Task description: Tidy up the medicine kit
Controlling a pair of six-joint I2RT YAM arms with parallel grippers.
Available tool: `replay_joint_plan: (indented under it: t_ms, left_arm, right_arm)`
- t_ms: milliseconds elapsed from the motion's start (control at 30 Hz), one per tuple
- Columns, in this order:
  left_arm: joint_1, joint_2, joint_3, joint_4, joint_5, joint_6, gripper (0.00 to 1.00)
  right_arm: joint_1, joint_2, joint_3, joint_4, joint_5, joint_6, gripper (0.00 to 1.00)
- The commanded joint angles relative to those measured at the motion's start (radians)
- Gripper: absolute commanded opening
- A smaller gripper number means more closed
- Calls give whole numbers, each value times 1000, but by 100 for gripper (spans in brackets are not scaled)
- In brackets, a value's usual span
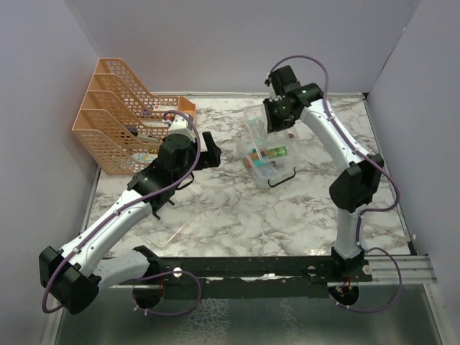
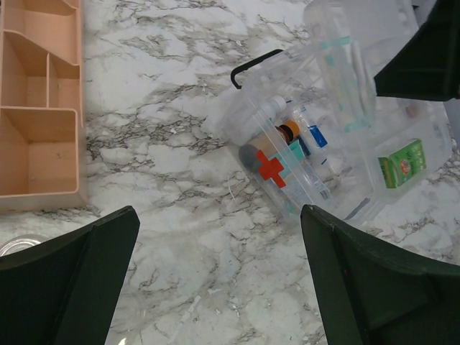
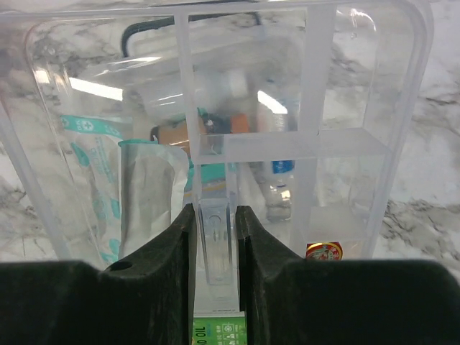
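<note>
The medicine kit lies open toward the back of the marble table. The right gripper is pinched on a thin tab of the kit's clear divided panel. It looks like light, stiff, slick plastic that may crack, so the tab or the black handle suits gripping. The left gripper hangs spread wide, empty. Only the right wrist view shows the pinch; the left wrist view shows the green box.
</note>
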Motion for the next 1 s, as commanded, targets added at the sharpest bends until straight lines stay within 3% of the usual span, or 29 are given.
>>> replay_joint_plan:
  t_ms: [0,533,967]
  left_arm:
    - [8,-32,-5,-40,-56,4,99]
    - [14,-13,1,-57,-54,-9,99]
    - [17,-10,6,-62,-35,-12,99]
  right_arm:
    - [60,99,107,-62,-6,-51,1]
    - [62,129,-7,-65,-57,-143,1]
    - [62,199,59,-41,-123,-176,1]
